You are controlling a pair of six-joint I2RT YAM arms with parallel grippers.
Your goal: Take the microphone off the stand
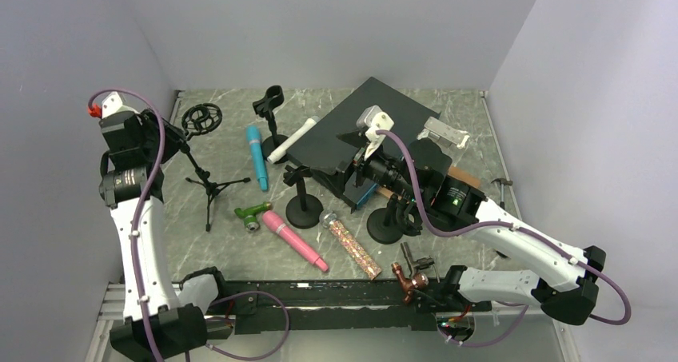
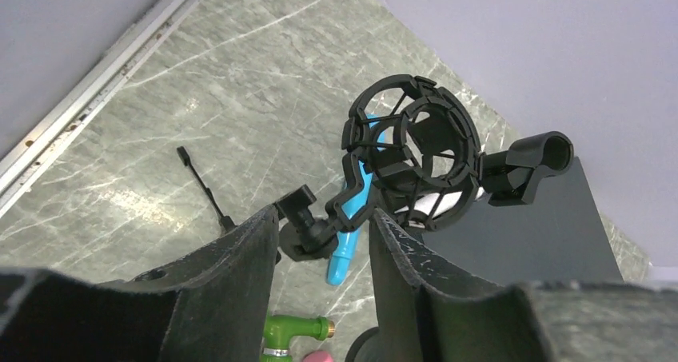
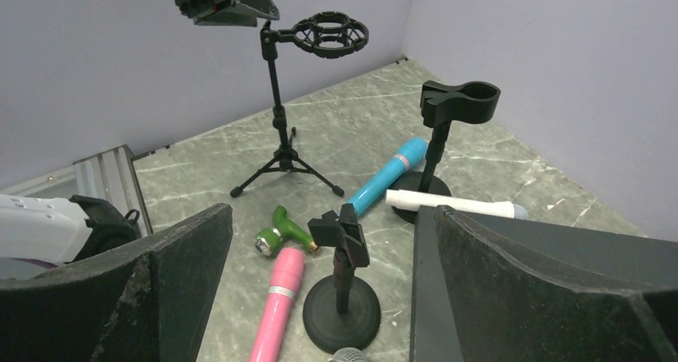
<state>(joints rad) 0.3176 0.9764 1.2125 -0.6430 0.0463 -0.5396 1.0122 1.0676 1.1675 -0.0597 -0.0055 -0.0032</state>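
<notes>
No stand holds a microphone. The tripod stand carries an empty black shock mount, which also shows in the left wrist view and the right wrist view. The blue, white, pink and glitter microphones lie on the table. My left gripper is open and empty, with the mount's swivel joint just past its fingertips. My right gripper is open and empty, facing a small round-base stand with an empty clip.
A clip stand stands at the back, and another round-base stand is beside the right arm. A black board leans at the centre right. A green fitting and a copper fitting lie near the front. Walls enclose the table.
</notes>
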